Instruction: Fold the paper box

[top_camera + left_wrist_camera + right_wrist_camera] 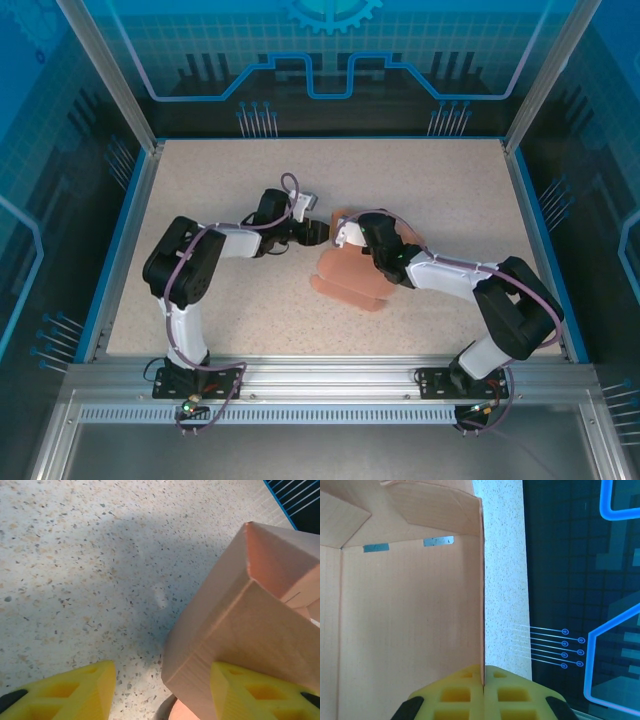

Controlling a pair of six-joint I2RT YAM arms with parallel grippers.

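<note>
Right end effector (483, 675): yellow pads pressed together, pinching the edge of an upright wall of the salmon-pink card paper box (410, 620).
Left end effector (161, 677): yellow fingers moderately apart, gripping nothing; a raised corner of the box sits between them, close to one finger.
Box position: on the speckled beige worktop (230, 180), just right of centre, partly folded, with a flat flap lying toward the near side.
Arms: the left end effector is just left of the box, the right one over it.

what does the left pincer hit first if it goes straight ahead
Probably the paper box: its wall stands right ahead of the left pincer, partly in its gap; beside it, just table. Depth is unclear.
</note>
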